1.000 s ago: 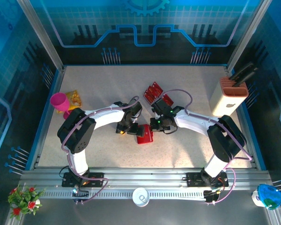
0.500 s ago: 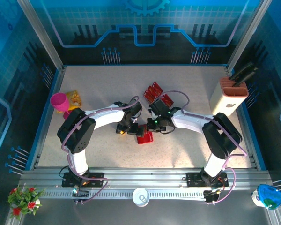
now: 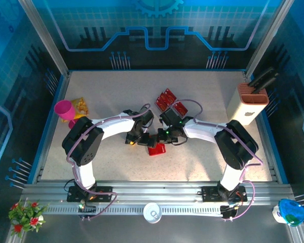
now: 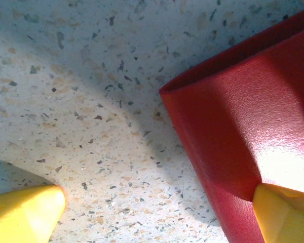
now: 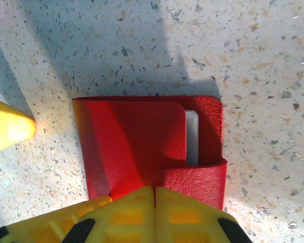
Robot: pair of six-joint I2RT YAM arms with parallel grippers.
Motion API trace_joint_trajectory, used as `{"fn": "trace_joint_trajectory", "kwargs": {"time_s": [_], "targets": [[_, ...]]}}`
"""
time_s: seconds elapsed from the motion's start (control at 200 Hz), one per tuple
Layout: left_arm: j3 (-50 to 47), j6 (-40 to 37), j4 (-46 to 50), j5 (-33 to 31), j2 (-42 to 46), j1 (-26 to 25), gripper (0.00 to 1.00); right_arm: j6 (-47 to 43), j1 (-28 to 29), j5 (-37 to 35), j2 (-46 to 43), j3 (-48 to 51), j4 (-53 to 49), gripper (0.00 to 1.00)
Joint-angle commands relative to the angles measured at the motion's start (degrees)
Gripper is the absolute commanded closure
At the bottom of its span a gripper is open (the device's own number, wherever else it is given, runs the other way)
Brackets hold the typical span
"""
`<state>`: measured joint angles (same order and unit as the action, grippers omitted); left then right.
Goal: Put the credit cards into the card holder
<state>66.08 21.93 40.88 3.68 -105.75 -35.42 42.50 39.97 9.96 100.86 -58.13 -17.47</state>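
- The right gripper (image 5: pixel 154 195) is sliding leftward in the top view, so it is now hanging right over the card holder (image 5: pixel 142 142) instead of just to the right of it.
- Its jaws are staying pressed together, with the tips meeting at the holder's near edge. Whether they are nipping that curled edge or only pressing on it, I cannot tell.
- The left gripper (image 4: pixel 157 212) is keeping its place at the holder's left side with its jaws spread wide. One yellow fingertip (image 4: pixel 286 212) is resting at the holder's red cover and the other is sitting on bare table (image 4: pixel 91 101) clear of it.
- The holder itself is hardly shifting. My reading is that both arms are now bracing or prying it open, so loading is not yet beginning.
- The credit cards (image 3: pixel 165 99) are lying in a red cluster beyond the holder, toward the far side, and are not being carried.
- The holder is lying flat and slightly askew to the table's near edge. It is nearly square, so its long axis is faint, running left to right in the right wrist view.
- A rounded flap is folding over the holder's left part, and a pale strip is showing at its right edge, running crosswise to that axis.
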Motion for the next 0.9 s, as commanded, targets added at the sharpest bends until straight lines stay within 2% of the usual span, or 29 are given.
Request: {"fn": "trace_joint_trajectory", "kwargs": {"time_s": [0.0,0.225,0.415,0.68,0.89], "targets": [[-2.7,-1.2,2.3,-4.1,-2.8,0.2,0.01,1.0,1.4,0.8,2.5,1.5,0.8,1.00],[1.4,1.3,3.9,-2.0,0.8,1.1,0.01,1.1,1.5,-0.1,2.3,3.7,0.3,1.00],[1.7,4.6,2.8,1.5,2.1,4.5,0.01,1.1,1.7,-0.6,2.0,4.2,0.1,1.00],[1.0,2.3,1.6,2.0,0.4,5.2,0.01,0.7,2.2,-1.3,2.1,4.4,-0.4,1.00],[1.0,-0.1,1.3,2.1,-1.5,3.8,0.01,0.1,2.9,-2.3,1.7,4.1,-1.5,1.00]]}}
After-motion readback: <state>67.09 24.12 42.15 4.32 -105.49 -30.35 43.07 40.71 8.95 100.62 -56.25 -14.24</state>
